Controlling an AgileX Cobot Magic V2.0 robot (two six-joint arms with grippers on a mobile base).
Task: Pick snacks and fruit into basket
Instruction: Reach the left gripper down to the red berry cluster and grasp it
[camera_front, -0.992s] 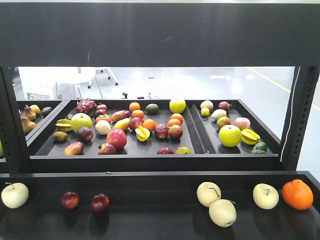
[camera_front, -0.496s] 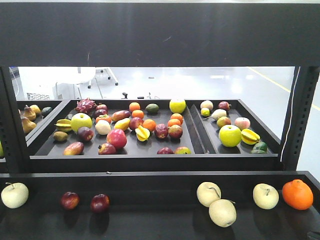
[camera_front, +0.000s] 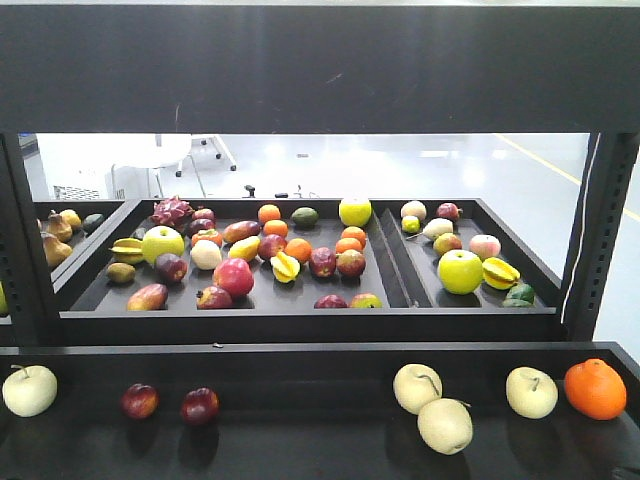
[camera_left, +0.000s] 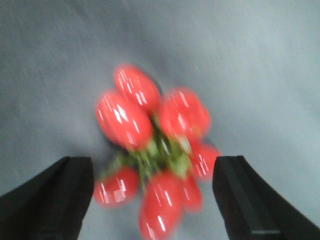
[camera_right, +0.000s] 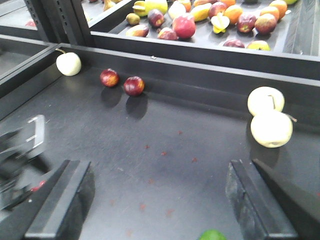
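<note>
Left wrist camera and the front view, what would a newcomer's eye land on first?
In the left wrist view, a blurred cluster of glossy red fruit fills the middle, between the open jaws of the left gripper. In the front view, the upper tray crowded with mixed fruit draws the eye, and the bright orange at the far right of the lower shelf stands out against the dark surface.

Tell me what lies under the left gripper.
A bunch of red fruits with green stems lies on a grey surface below the open left gripper. Blur hides their kind; the surface beneath the bunch is covered.
</note>
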